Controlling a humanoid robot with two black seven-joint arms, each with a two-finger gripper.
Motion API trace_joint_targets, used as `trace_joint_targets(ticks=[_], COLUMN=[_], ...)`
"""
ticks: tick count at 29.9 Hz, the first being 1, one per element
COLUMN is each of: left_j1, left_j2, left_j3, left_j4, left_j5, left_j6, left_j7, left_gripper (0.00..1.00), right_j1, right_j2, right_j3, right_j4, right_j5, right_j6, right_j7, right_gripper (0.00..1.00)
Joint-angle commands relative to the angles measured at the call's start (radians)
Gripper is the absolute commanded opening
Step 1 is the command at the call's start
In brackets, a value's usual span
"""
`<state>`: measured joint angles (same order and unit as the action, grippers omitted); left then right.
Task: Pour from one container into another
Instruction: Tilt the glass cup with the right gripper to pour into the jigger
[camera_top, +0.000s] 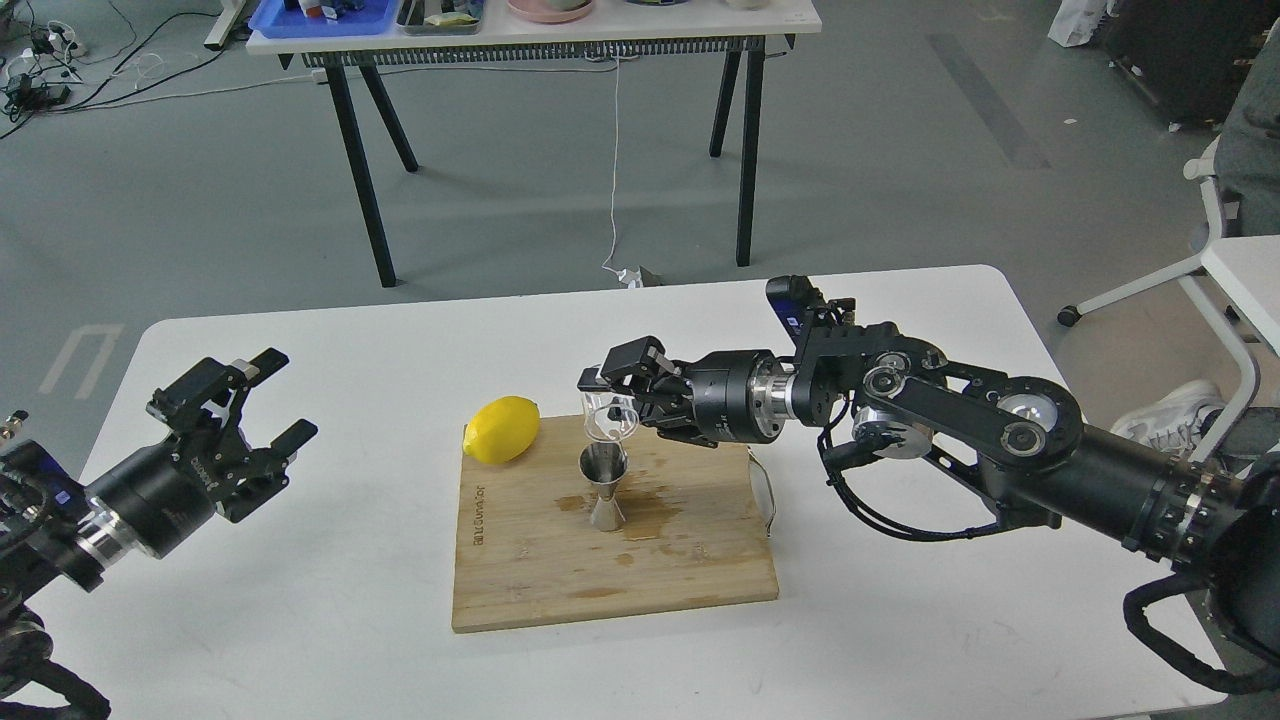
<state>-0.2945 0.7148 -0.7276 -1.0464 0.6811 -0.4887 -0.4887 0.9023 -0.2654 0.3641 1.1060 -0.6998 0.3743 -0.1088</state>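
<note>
Beside jigger (606, 487), lemon (502, 429), wet board (610, 560)

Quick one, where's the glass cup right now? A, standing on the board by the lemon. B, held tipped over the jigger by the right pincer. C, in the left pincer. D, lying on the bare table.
B: the right pincer grips the cup, tilted just above the jigger.

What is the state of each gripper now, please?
Left gripper: open, fingers spread, holding nothing.
Right gripper: closed on the glass cup, tilted over the jigger.
</note>
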Motion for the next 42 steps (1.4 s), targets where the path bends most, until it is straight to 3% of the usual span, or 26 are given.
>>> trace_joint_targets(ticks=[1, 42], left_j1=[0.0, -0.003], left_j2=[0.0, -0.006], left_j3=[-0.001, -0.001], left_j4=[0.002, 0.002], left_j5=[0.0, 0.0], left_j6=[0.0, 0.0], left_j7=[0.0, 0.0], left_gripper=[0.99, 0.99], right_j1=[0.023, 0.089], right_j2=[0.002, 0.032], right_j3=[-0.03, -0.089], right_j4=[-0.011, -0.017], right_j5=[0.0, -0.063], right_j6=[0.0, 0.017], right_j7=[0.0, 0.046], right_gripper=[0.28, 0.3])
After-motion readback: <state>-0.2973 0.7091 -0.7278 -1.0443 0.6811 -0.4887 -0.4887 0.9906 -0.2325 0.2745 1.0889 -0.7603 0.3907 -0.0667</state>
